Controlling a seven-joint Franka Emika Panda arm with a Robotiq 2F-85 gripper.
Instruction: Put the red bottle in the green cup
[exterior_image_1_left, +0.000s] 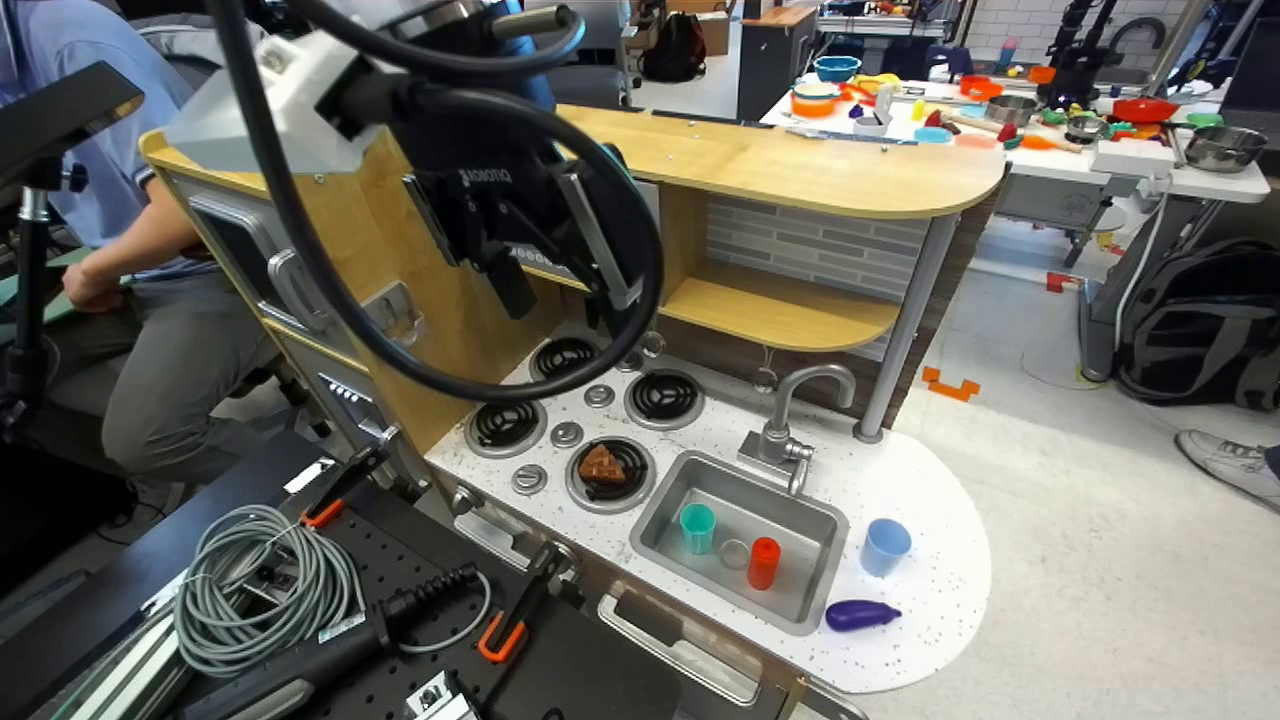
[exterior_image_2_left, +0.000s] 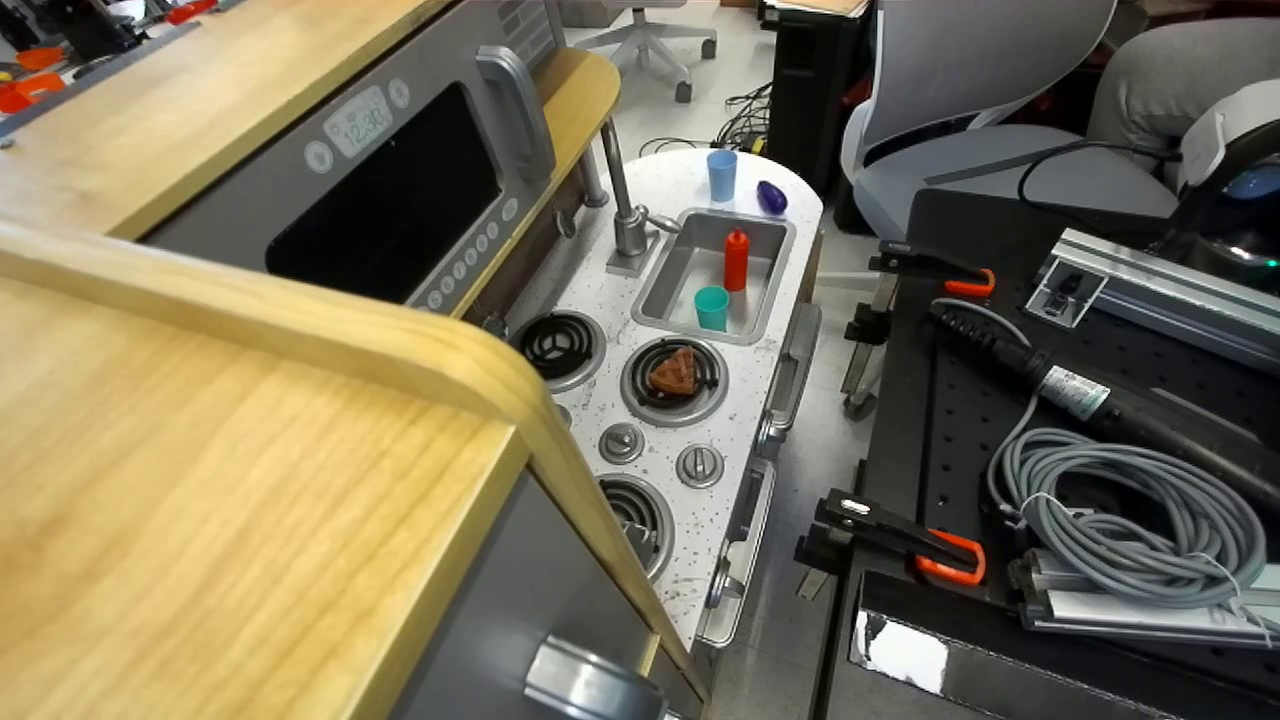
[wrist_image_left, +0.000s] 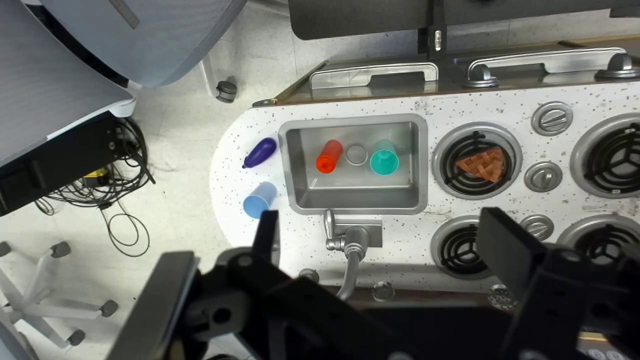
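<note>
- Tool (wrist_image_left: 383, 225): spread wide, well above desk (wrist_image_left: 305, 240).
- Bottle (wrist_image_left: 330, 156): upright in sink (wrist_image_left: 345, 180); wrist view, at 9 o'clock of green cup (wrist_image_left: 384, 159), apart.
- Green cup: also upright in sink.
- Same view, on desk: eggplant (wrist_image_left: 261, 151) at bottle's 9 o'clock, blue cup (wrist_image_left: 260, 200) at its 8.

In the wrist view, the sink (wrist_image_left: 422, 170) is set into the bench (wrist_image_left: 232, 175). Inside it, the bottle (wrist_image_left: 330, 155) stands at 9 o'clock from the drain (wrist_image_left: 356, 154) and the cup (wrist_image_left: 384, 159) at 3 o'clock, the drain lying between them. From the sink, the eggplant (wrist_image_left: 261, 152) lies on the bench at 9 o'clock, with the tumbler (wrist_image_left: 260, 199) near it at the eggplant's 6 o'clock. The tap (wrist_image_left: 356, 239) stands at the sink's 6 o'clock. At 3 o'clock a burner (wrist_image_left: 470, 187) carries the food wedge (wrist_image_left: 485, 164); another burner (wrist_image_left: 462, 250) lies at 4 o'clock.
</note>
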